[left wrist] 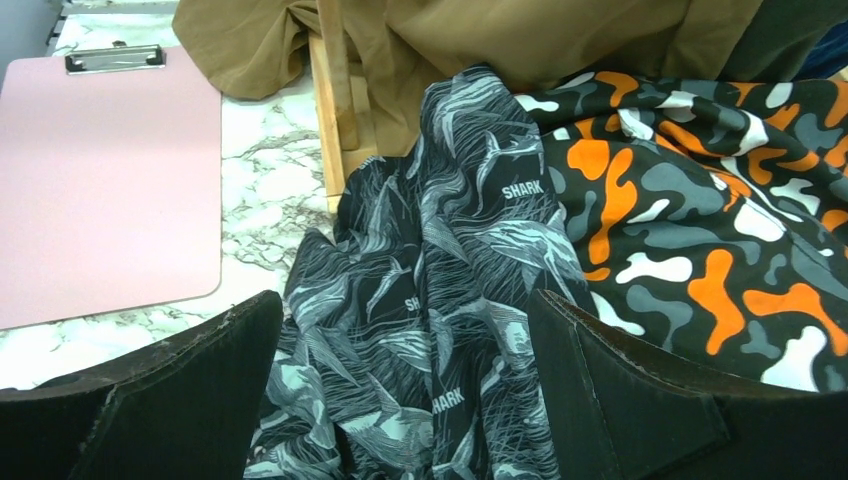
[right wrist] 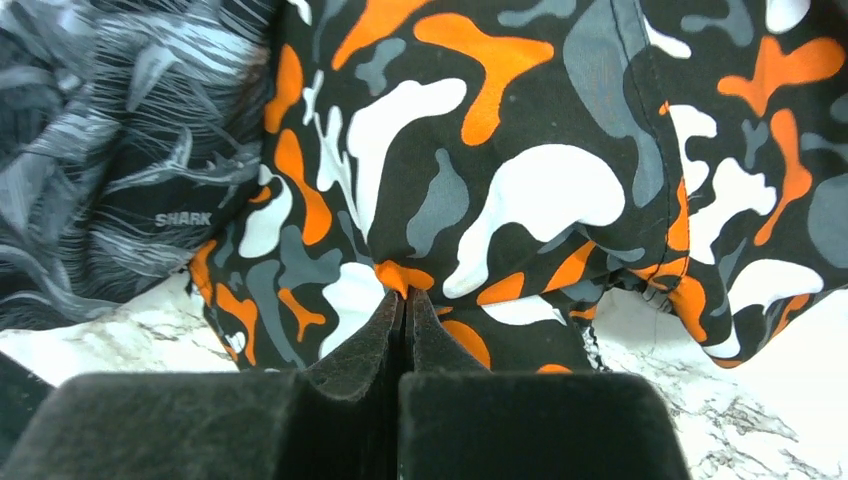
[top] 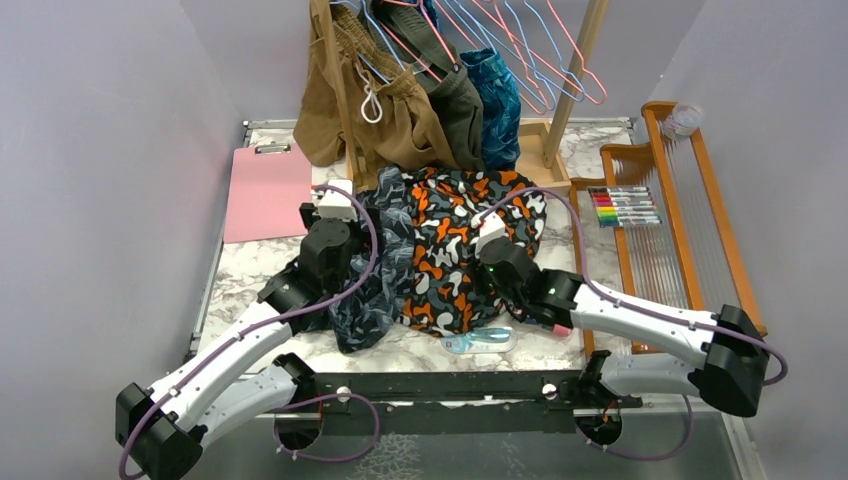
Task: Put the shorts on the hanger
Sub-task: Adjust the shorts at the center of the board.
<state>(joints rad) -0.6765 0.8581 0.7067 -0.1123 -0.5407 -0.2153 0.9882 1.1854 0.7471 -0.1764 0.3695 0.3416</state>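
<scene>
Spread in soft folds at the middle of the veined marble table [top: 420,350]: the shorts [top: 455,250], dark woven cloth blotched with rounded orange, white and grey shapes. Clenched on a small pucker of that cloth near a stitched hem, flat black pads pressed together: the right gripper [right wrist: 405,300]. Held wide apart over limp grey shark-print shorts [left wrist: 440,300], which lie at 9 o'clock of the blotched pair and touch it: the padded jaws of the left gripper [left wrist: 400,400]. Up at 12 o'clock, hanging from a wooden rack [top: 575,60]: the hanger [top: 592,78], thin pink wire bent to a triangle, well apart from the shorts. At 10 o'clock, flat on the marble: a smooth pink clipboard [top: 268,190] with a metal clip.
</scene>
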